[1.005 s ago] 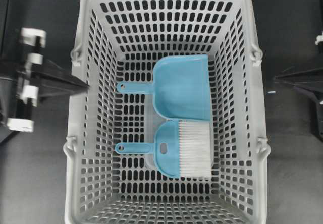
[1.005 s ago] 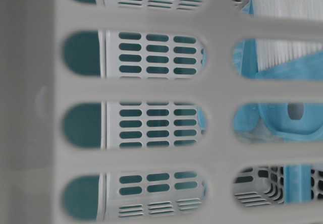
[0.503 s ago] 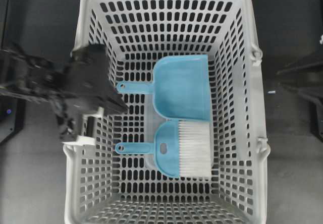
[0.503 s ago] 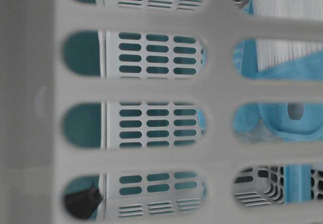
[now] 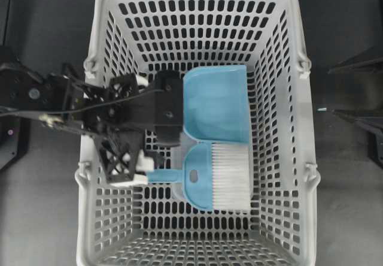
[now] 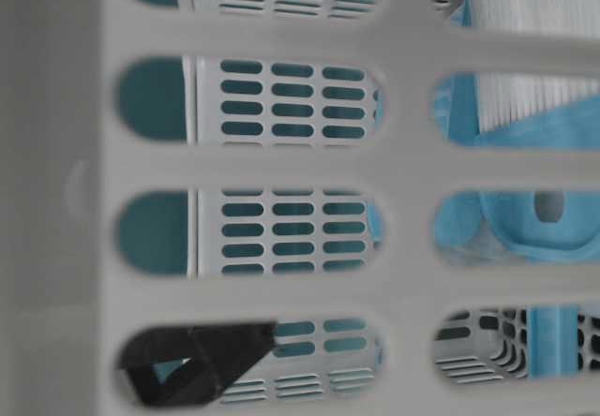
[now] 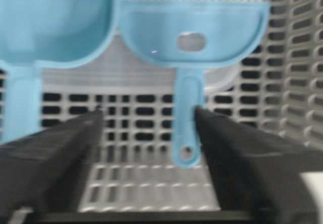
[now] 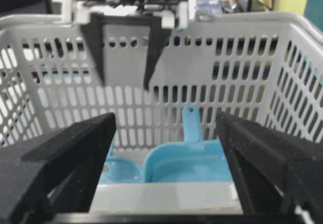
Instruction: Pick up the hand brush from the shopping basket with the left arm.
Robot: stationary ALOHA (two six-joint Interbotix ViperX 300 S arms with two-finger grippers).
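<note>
Dark worktop (image 5: 42, 218) surrounds the shopping basket (image 5: 299, 158), whose light-grey slotted walls fill most of the overhead view. On its floor lie two light-blue pieces: the dustpan (image 5: 218, 104) toward the far wall, and the hand brush (image 5: 209, 176) just beside it on the near side, the two heads almost touching, with white bristles pointing toward the right wall and both thin handles pointing toward the left wall.

I have my left arm (image 5: 54, 101) reaching over the basket's left wall, and my left gripper (image 5: 140, 128) hangs inside the basket above the handle ends. My fingers (image 7: 65, 148) are spread wide and hold nothing. From my left wrist camera, the brush handle with its small hole sits in the gap between them, close to the right-hand finger (the dustpan's handle lies outside the other finger, at the picture's left edge). How far above the floor they are I cannot tell.

My right gripper (image 8: 166, 163) stays outside the basket, also open wide, looking in over the right wall at the dustpan.
</note>
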